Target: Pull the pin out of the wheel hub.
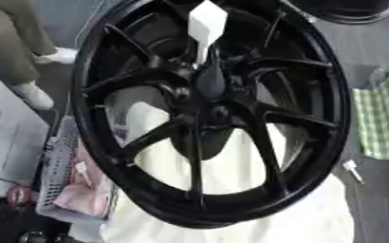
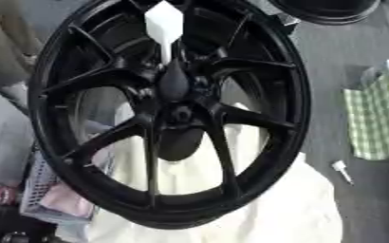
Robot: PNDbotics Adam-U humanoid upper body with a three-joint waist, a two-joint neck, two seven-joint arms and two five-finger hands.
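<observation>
I had the big black spoked alloy wheel (image 1: 210, 114) filling my view, standing over a cream cloth (image 1: 231, 209). The white pin with its flat diamond-shaped head (image 1: 206, 23) stuck up from the hub (image 1: 210, 83), on the far side of the centre, its thin stem seated in a bolt hole. Neither hand showed in either view, so I could not tell how the fingers stood. I judged the pull had not begun: next I needed to bring a hand to the head, pinch it, and draw along the stem.

wheel (image 1: 206, 114) top cut off, pin (image 1: 206, 28) blurred
</observation>
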